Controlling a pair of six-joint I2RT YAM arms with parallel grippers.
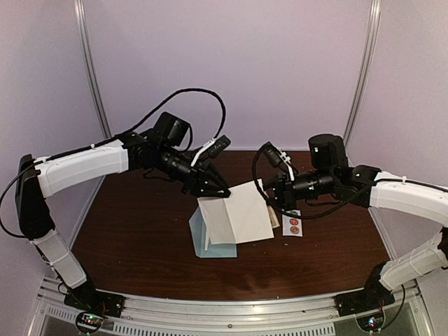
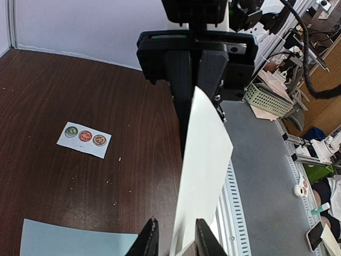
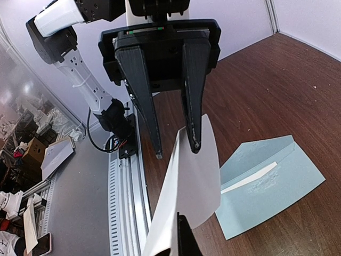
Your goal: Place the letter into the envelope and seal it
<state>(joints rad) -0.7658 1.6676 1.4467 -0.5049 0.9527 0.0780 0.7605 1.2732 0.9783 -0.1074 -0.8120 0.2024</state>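
Nearest the arm bases, the light blue-teal paper envelope (image 1: pixel 210 249) lies flat on the dark brown wood-grain table (image 1: pixel 140 238). It is thin and matte, with a pale strip showing along its flap fold. Held in the air just over its far part is the cream rectangular paper letter (image 1: pixel 241 213) — plain white back showing, limp, bowing under its own weight. The right gripper (image 1: pixel 271 204) is pinched tight on the sheet's right edge. The left gripper (image 1: pixel 215 192) straddles the far edge, its claw narrow but not closed — a gap shows beside the paper. That grip should probably land square on the edge and deep enough to hold, so both arms can draw the sheet taut without creasing it. Farther right lies a small white sticker strip (image 1: pixel 293 224) carrying round seals.
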